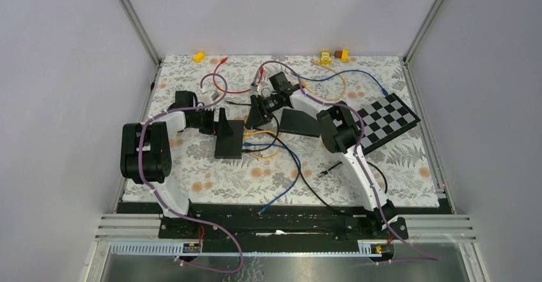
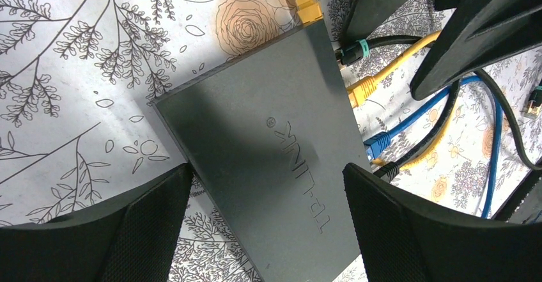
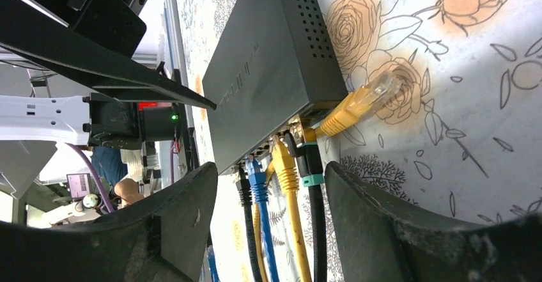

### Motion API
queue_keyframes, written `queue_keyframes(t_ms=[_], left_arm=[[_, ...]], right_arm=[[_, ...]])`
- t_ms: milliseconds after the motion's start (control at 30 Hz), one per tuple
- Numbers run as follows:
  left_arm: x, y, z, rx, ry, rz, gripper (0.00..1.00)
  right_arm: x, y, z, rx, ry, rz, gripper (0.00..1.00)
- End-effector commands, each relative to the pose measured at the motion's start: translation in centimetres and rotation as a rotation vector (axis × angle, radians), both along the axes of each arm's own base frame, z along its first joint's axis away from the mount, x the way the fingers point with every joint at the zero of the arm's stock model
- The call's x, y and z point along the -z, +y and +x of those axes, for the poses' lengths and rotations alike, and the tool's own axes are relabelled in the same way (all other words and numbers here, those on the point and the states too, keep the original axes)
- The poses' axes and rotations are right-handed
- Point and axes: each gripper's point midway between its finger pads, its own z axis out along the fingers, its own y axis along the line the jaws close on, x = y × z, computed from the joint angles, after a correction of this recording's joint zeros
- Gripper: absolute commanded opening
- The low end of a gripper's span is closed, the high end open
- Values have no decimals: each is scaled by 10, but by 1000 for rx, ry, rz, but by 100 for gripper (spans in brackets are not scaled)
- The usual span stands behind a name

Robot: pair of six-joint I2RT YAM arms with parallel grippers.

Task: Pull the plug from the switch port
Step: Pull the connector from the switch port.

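Floral-cloth table [image 1: 211, 183], grey walls [image 1: 268, 13]: we list one dark switch [image 1: 229, 139] lying flat left of centre, with black, blue and yellow plugs [image 3: 286, 167] seated along its port side. We note the left gripper [image 2: 267, 170] spread open astride the switch, the right gripper [image 3: 270, 167] open facing the plugs, and a loose plug [image 3: 371, 96] by the switch's corner.

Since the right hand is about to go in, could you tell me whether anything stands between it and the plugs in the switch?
Nothing foreign does. The open right hand faces the switch ports directly; only the plugs' own cables run back between its fingers. The blue plug, yellow plug and black plugs sit tightly side by side.
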Motion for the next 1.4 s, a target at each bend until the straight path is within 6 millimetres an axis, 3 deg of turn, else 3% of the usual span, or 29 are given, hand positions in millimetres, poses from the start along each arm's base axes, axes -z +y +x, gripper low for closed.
queue_keyframes(t_ms=[0, 133, 400, 833, 1367], left_arm=[[12, -3, -6, 10, 17, 14, 90], [13, -3, -8, 13, 29, 14, 90], [15, -4, -10, 22, 23, 18, 91], [16, -4, -12, 29, 7, 51, 91], [15, -1, -12, 24, -13, 88, 92]], right_arm=[[45, -1, 9, 51, -14, -93, 71], [51, -1, 7, 48, 10, -92, 70], [65, -2, 4, 51, 57, -104, 54], [71, -1, 12, 111, 72, -154, 55], [83, 0, 11, 153, 108, -204, 44]])
